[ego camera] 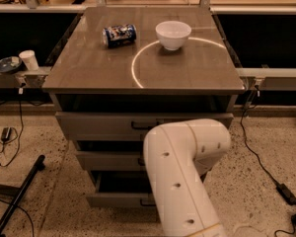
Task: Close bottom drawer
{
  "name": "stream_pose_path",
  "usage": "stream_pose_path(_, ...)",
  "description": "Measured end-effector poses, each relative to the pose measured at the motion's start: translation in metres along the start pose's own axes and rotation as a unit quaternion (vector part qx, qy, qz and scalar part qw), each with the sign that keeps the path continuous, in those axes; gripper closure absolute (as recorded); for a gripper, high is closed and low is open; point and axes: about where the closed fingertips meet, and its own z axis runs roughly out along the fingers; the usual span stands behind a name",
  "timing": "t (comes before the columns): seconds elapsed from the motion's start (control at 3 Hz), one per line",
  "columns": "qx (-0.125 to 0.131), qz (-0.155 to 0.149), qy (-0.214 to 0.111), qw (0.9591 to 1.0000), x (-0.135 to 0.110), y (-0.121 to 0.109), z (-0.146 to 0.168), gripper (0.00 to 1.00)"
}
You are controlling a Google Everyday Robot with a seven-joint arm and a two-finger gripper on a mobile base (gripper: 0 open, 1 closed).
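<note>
The bottom drawer (116, 200) is the lowest of three in the grey-brown cabinet (138, 125). It stands pulled out, with its dark box interior (119, 181) showing above the flat front. Only the left end of its dark handle shows beside my arm. My white arm (182, 172) reaches down in front of the cabinet and covers the right half of the middle and bottom drawers. My gripper is hidden behind the arm, somewhere low by the bottom drawer front.
On the cabinet top lie a blue can (119, 34) on its side and a white bowl (173, 34). A black stand leg (19, 196) slants over the floor at left. Cables (266, 167) run on the floor at right. A white cup (28, 59) stands on the left ledge.
</note>
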Motion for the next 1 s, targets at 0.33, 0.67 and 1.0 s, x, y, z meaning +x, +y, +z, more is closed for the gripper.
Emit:
stream_pose_path(0.33, 0.035, 0.024, 0.002, 0.9991, 0.0035, -0.0045, -0.0015, 1.00)
stream_pose_path(0.67, 0.054, 0.032, -0.006, 0.9980, 0.0004, -0.0084, -0.0031, 1.00)
stream_pose_path(1.0, 0.054, 0.032, -0.006, 0.9980, 0.0004, -0.0084, -0.0031, 1.00)
